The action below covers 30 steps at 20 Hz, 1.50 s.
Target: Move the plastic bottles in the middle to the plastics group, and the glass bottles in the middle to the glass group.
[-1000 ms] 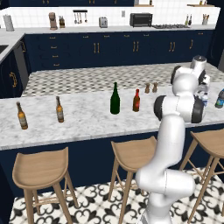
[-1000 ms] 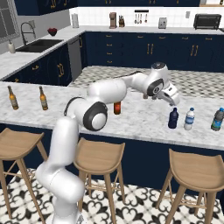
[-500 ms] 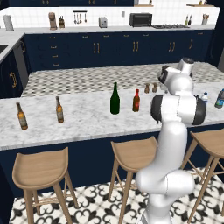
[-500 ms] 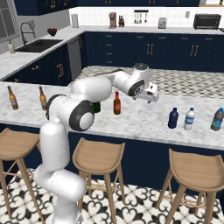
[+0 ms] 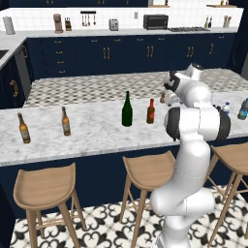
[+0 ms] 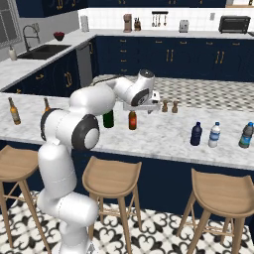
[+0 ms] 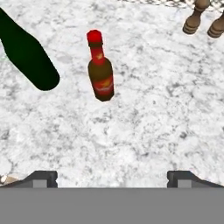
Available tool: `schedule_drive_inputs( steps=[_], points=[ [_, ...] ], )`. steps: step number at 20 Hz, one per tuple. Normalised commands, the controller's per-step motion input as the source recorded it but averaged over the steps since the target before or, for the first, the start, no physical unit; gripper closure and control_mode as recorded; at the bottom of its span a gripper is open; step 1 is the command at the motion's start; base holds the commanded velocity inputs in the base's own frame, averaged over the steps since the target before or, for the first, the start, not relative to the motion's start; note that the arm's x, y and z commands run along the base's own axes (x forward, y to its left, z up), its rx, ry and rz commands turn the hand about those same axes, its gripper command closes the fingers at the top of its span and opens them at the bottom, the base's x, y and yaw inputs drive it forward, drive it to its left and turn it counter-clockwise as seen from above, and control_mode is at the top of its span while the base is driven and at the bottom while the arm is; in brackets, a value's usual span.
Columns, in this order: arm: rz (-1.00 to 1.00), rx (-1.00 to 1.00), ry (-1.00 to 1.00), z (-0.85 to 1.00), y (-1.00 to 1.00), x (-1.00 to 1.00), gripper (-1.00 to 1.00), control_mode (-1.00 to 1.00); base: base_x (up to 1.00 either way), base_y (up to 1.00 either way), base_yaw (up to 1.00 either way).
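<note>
My pincer (image 6: 149,106) hangs over the marble counter (image 6: 163,136), just above and a little to the right of the short red-topped bottle (image 6: 132,120), and it grips nothing. In the hand view my two fingertips (image 7: 40,178) sit far apart at the bottom edge, so the pincer is wide, with bare marble between them. The red-topped bottle (image 7: 100,70) stands upright ahead of me, well apart from both tips. Beside it stands the tall green wine bottle (image 7: 26,57), close but not touching. From the left base view, the green bottle (image 5: 127,110) and the red-topped one (image 5: 150,112) stand mid-counter. Two brown pepper mills (image 6: 169,106) stand at the far edge, just beyond my hand. Far left on the counter are the two amber beer bottles (image 5: 65,121). Over to the right, the navy bottle (image 6: 196,134) stands just beside the clear water bottle (image 6: 214,135), with the teal bottle (image 6: 245,136) a bit farther right.
</note>
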Motion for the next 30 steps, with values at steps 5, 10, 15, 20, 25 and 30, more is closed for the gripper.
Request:
schedule_drive_inputs(
  steps=[5,10,15,20,25,30],
  points=[
    [0.00,-0.07,0.13,0.07,0.52,0.12,-1.00,-1.00,0.00,0.00,0.00],
    [0.00,-0.04,0.09,0.00,0.61,0.01,-1.00,-1.00,0.00,0.00,0.00],
    [0.00,-0.01,0.03,-0.12,0.23,0.19,-1.00,-1.00,0.00,0.00,0.00],
    [-0.06,0.00,0.00,-0.17,0.00,0.39,-1.00,-1.00,0.00,0.00,0.00],
    [-0.11,0.00,0.00,-0.19,0.00,0.35,-1.00,-1.00,0.00,0.00,0.00],
    [-0.09,0.03,-0.18,-0.03,0.00,0.07,-1.00,-1.00,0.00,0.00,0.00]
  ],
)
